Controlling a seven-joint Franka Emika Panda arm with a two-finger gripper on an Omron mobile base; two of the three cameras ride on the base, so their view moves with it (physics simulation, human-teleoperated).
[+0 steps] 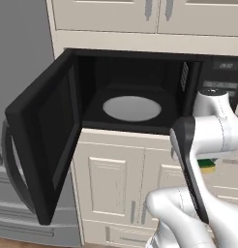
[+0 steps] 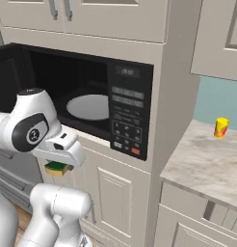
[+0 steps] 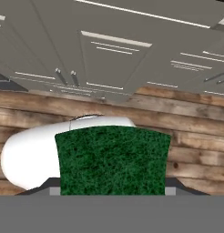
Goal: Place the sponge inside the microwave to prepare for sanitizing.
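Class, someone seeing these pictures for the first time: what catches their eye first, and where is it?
The black microwave gapes open under the cupboards, its door swung left and its grey plate bare. Below it, the claw grips a green and yellow sponge in front of the lower cupboards. A yellow cup stands on the counter at right.

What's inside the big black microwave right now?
Inside the microwave sits just its grey round turntable, with nothing on it. The sponge is outside, held in the gripper below the oven. Its front-right corner hides behind the arm.
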